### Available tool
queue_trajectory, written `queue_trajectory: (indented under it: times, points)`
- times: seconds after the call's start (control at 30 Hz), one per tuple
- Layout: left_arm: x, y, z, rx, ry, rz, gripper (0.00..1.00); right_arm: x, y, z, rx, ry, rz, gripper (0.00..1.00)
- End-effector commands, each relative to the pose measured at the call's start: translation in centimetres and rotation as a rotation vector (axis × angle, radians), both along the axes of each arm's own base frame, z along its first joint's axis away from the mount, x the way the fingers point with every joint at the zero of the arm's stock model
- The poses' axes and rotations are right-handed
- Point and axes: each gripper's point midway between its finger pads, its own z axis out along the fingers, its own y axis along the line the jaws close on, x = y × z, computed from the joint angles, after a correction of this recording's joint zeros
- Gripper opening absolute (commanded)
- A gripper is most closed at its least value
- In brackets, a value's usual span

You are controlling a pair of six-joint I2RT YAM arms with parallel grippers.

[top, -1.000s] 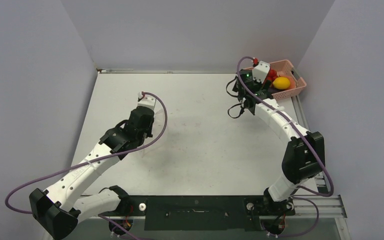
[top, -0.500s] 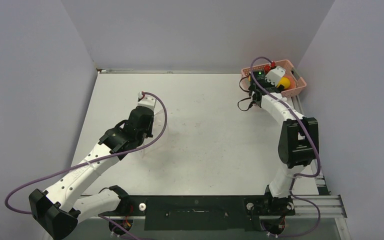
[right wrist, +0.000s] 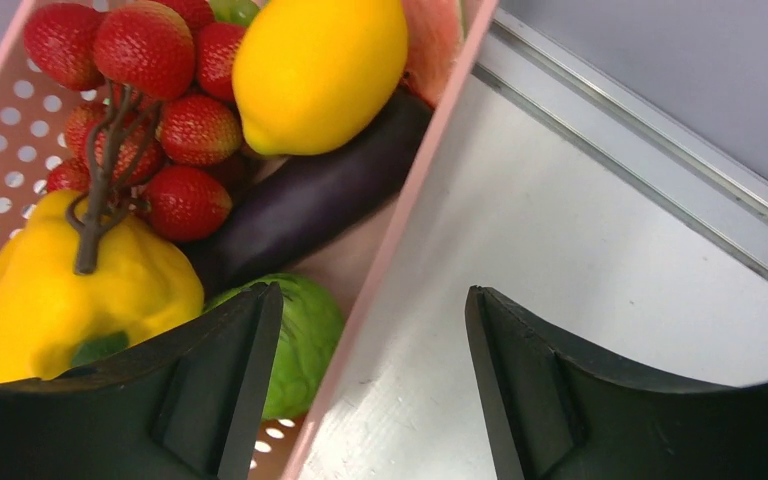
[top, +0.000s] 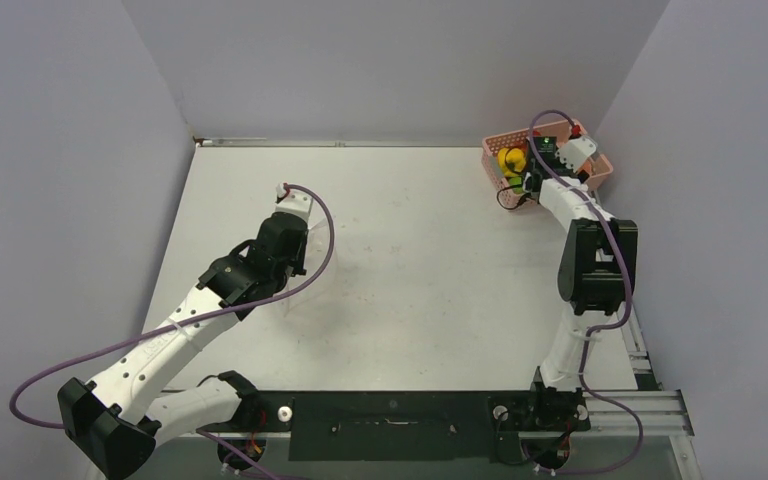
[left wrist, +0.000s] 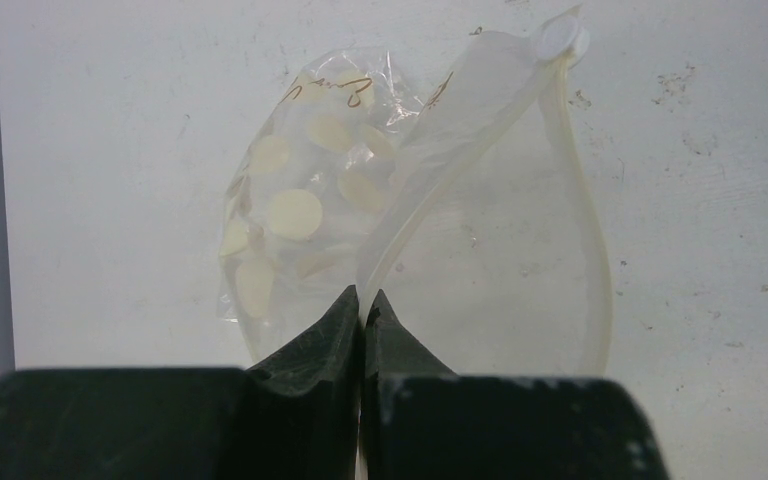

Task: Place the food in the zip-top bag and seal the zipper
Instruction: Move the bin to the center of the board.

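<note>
Over white table (top: 420,290), my left gripper (left wrist: 362,297) is clamping the zip-top bag (left wrist: 300,220) while my gaping right gripper (right wrist: 372,300), straddling the basket (right wrist: 430,150) wall, is poised to close on it.

Bag (left wrist: 310,220): clear, crinkly, pale round dots on one side. Mouth gapes; zipper (left wrist: 465,140) strip curves away from the spot where left gripper (left wrist: 363,300) pinches it.

Food heaped in pink basket (right wrist: 0,150):
- yellow pepper (right wrist: 70,290)
- lemon (right wrist: 320,70)
- red cluster (right wrist: 150,110)
- purple eggplant (right wrist: 310,200), slantwise beneath lemon
- green piece (right wrist: 305,340)
</note>
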Motion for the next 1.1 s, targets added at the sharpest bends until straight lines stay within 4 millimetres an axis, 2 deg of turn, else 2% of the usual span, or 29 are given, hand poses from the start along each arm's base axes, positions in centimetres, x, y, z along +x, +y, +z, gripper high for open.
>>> queue_trajectory:
  times: [0.0, 0.33, 0.57, 0.67, 0.83, 1.0, 1.07]
  points:
    - [0.6, -0.5, 2.0, -0.047, -0.047, 0.003, 0.0, 2.7, -0.8, 2.1, 0.034, -0.103, -0.014, 0.67]
    - [0.7, -0.4, 1.8, -0.038, -0.043, 0.006, 0.0, 3.4, -1.2, 0.0, 0.067, -0.092, -0.026, 0.62]
    - [0.7, -0.4, 1.7, -0.037, -0.042, 0.006, 0.0, 3.5, -1.2, -1.7, 0.083, -0.068, -0.024, 0.53]
    - [0.7, -0.4, 1.7, -0.035, -0.041, 0.007, 0.0, 3.5, -1.2, -2.1, 0.089, -0.063, -0.02, 0.46]
    - [0.7, -0.4, 1.7, -0.036, -0.04, 0.006, 0.0, 3.3, -1.2, -2.1, 0.09, -0.061, -0.012, 0.29]
    - [0.6, -0.3, 1.9, -0.04, -0.046, 0.007, 0.0, 2.8, -0.9, -1.8, 0.101, -0.068, 0.007, 0.06]
    - [0.6, -0.3, 2.0, -0.041, -0.049, 0.007, 0.0, 2.6, -0.6, -1.5, 0.107, -0.072, 0.017, 0.05]
